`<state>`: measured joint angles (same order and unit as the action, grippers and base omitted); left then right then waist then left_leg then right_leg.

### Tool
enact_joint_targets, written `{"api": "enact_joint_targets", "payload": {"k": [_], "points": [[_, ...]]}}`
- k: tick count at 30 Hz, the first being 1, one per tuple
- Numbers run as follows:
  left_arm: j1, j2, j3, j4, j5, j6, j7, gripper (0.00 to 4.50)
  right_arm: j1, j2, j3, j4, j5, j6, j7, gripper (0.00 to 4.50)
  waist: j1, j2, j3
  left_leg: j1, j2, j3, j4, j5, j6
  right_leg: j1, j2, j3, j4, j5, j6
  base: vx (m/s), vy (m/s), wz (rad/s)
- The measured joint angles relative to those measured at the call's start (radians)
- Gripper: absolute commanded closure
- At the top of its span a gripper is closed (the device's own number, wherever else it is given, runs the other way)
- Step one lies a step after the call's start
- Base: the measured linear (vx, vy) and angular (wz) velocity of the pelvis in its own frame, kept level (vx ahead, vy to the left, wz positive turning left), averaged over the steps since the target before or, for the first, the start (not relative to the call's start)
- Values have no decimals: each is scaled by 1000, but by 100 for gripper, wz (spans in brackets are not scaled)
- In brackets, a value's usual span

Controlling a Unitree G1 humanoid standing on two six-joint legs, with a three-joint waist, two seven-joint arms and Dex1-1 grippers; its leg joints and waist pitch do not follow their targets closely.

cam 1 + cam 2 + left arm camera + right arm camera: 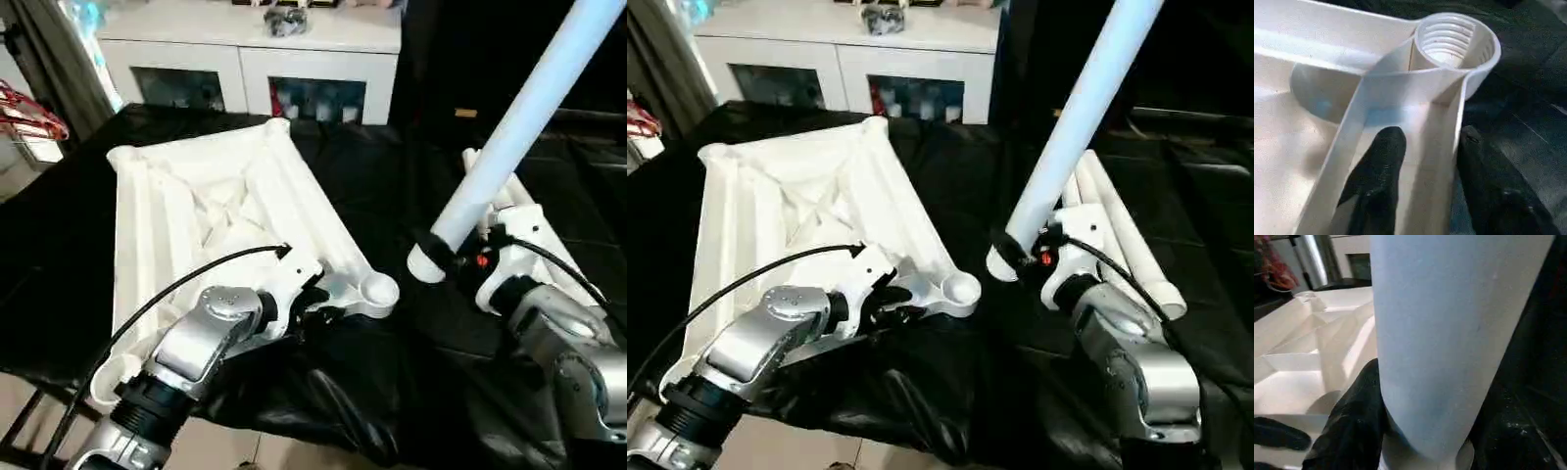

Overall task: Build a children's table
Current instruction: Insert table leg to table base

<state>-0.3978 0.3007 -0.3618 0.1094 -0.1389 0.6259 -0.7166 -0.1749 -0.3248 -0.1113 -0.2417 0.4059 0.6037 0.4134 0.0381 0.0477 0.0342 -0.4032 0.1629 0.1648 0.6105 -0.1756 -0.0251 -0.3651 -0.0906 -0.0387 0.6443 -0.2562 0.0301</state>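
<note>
L gripper (1422,181) pinches tabletop (196,211) rim; R gripper (460,250) clamps leg (519,117), tilted toward 1 o'clock. Risk: misses socket (377,290), cross-threads.

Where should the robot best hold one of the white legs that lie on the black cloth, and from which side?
Probably mid-shaft on the outermost spare leg, coming from above with one finger on each side. It is a smooth round tube lying flat beside the others, so its top and outer side are free. The right gripper holds another leg and must place it first.

Black-draped table (372,186), upturned white tabletop (211,211), spare legs (1122,230) lying right
</note>
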Motion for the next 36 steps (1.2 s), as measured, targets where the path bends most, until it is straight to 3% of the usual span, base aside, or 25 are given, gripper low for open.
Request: {"api": "enact_joint_targets", "payload": {"k": [8, 18, 29, 36], "points": [[5, 24, 0, -27, -3, 25, -18, 355, -40, -8, 13, 54, 2, 8, 20, 261, 0, -14, 8, 1, 4, 8, 0, 1, -4, 0, 0, 0, 1, 4, -3, 0, 0, 0], [5, 43, -7, -36, -3, 19, -57, 441, -109, -32, 120, 133, -7, 6, 152, 261, -5, -20, 8, 1, 5, 8, 0, 1, -4, -1, -1, 1, 0, 4, -3, 0, 0, 0], [19, 73, -35, -53, 4, -42, -113, 450, -150, -31, 188, 261, -30, 3, 220, 261, 0, -31, 10, 1, 6, 10, -3, 1, -4, -1, 0, 0, -2, 4, -3, 0, 0, 0], [27, 79, -41, -55, 14, -74, -132, 450, -171, -34, 205, 302, -45, -8, 250, 261, 3, -33, 10, 1, 6, 11, -3, 1, -4, -1, 0, 0, -2, 4, -3, 0, 0, 0]]}}
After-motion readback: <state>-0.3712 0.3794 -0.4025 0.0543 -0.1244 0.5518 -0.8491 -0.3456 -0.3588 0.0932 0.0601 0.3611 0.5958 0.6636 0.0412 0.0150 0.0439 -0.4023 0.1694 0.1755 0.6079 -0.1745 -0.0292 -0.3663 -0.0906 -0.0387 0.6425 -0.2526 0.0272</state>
